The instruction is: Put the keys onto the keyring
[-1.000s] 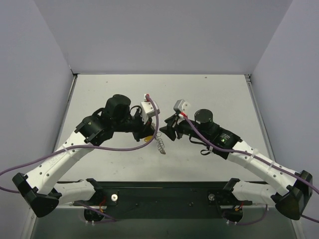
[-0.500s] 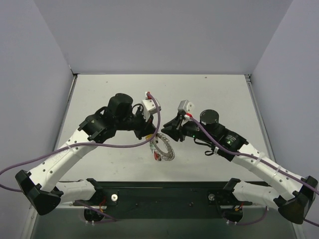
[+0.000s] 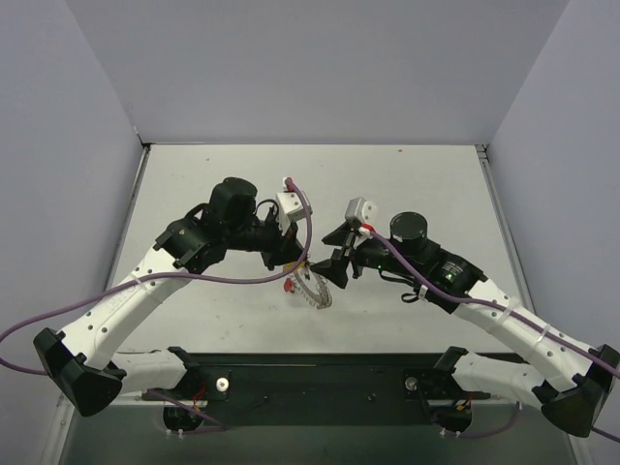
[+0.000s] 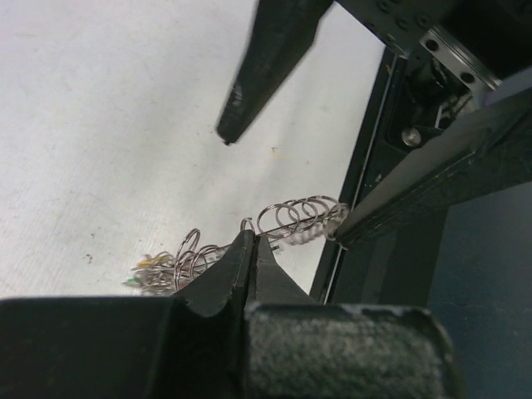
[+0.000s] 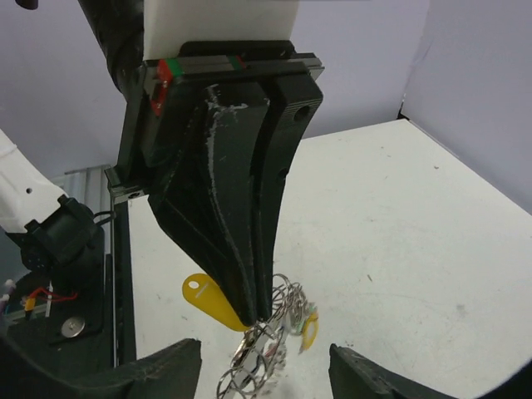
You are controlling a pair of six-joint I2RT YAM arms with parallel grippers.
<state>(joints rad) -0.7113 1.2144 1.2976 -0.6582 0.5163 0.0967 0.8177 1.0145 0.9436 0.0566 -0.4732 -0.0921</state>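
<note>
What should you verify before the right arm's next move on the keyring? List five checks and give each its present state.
1. Left fingers shut on the keyring: ok.
2. Right fingers open, nothing gripped: ok.
3. Keyring hanging between the right fingers: ok.
4. Yellow key threaded on the keyring: cannot tell.
5. Keyring lifted off the table: ok.

Silvery coiled-wire keyring [image 3: 312,289], slack, dangling, nipped by left end effector [image 5: 258,317], 6 o'clock of table [image 3: 194,184] centre, yellow-headed key [image 5: 209,299] and red-headed key [image 3: 289,286] hanging among its coils
</note>
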